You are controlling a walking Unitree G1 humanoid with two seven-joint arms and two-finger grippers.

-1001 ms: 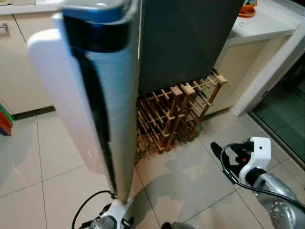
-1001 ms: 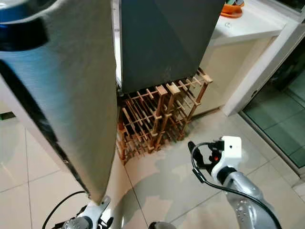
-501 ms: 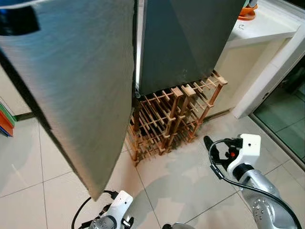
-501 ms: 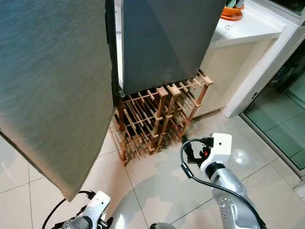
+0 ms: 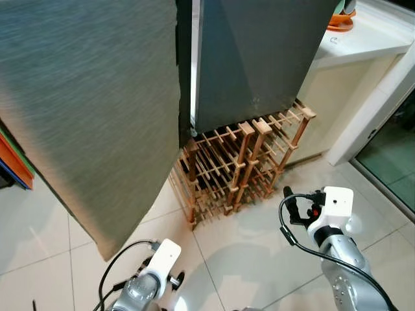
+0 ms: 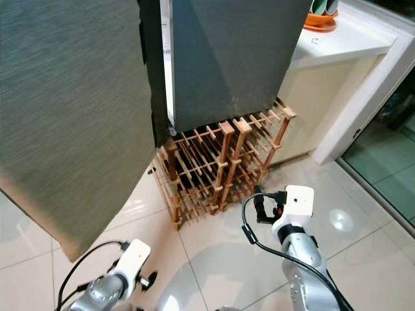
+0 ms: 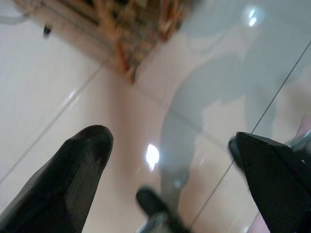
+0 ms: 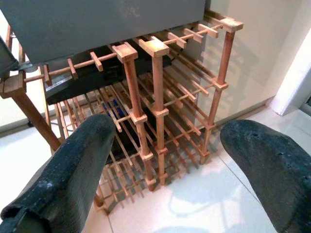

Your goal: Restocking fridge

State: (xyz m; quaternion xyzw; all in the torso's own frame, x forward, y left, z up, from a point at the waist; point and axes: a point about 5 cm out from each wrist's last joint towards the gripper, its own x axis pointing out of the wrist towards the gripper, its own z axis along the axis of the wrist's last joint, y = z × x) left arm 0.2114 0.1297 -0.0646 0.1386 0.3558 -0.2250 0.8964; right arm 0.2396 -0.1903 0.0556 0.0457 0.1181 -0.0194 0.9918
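Observation:
The fridge has one door and a dark grey side. Its door (image 5: 91,97) stands well open, with a lit strip (image 5: 192,78) showing between it and the grey side (image 5: 259,58). My left gripper (image 7: 170,170) hangs low over the floor tiles below the door, fingers spread open and empty. My right gripper (image 8: 167,160) is open and empty too. It is held in front of the wooden wine rack (image 5: 240,168) at the foot of the fridge, a little to its right.
A cream counter (image 5: 363,45) with an orange bowl (image 5: 343,16) stands right of the fridge. A glass door (image 5: 395,168) lies at the far right. Coloured items (image 5: 13,162) lean at the left edge. Pale glossy floor tiles (image 5: 246,246) spread in front.
The fridge door has swung from edge-on towards the fridge, but is still well open. My left wrist has come further into view; the right arm has hardly moved.

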